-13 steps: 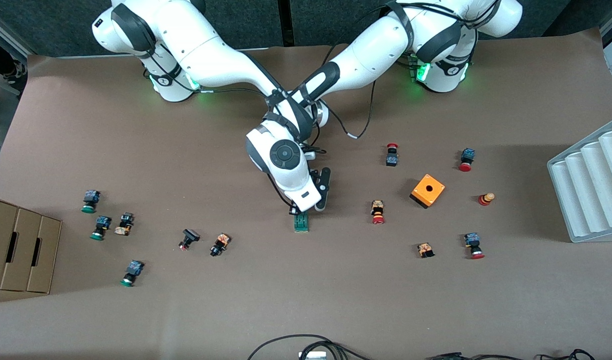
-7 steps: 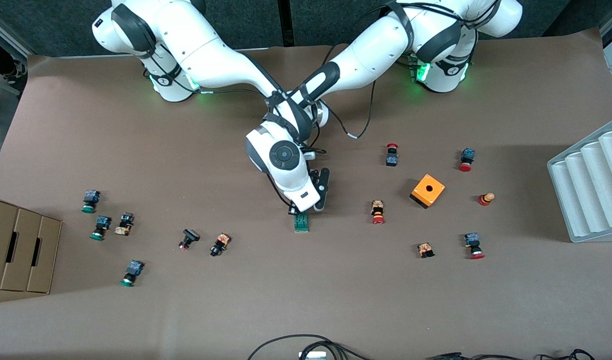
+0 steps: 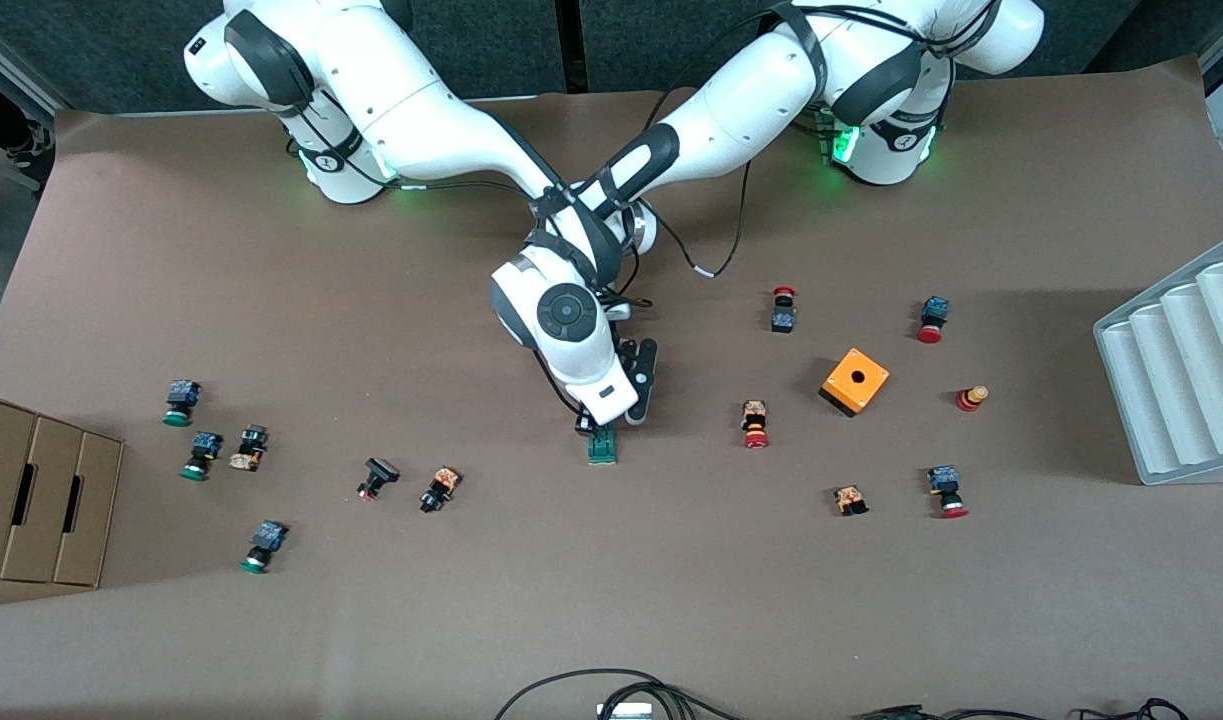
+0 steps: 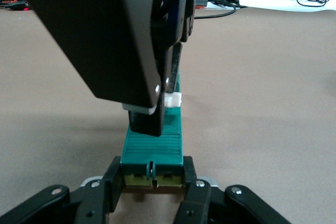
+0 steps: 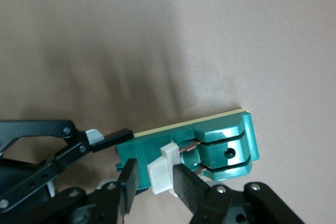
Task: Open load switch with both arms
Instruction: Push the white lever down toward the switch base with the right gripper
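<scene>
Mid-table, the switch lies at 9 o'clock from the orange box. Left gripper clamps its end; right gripper pinches the white handle. Best to swing the handle in an arc about its hinge while the left holds firm

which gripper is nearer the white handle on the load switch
Right. The right gripper is shut on the white handle; the left gripper clamps the load switch body at its end.

The load switch between the right gripper's fingers looks like ribbed green plastic with a matt white plastic handle. Beneath lies matt brown paper.
</scene>
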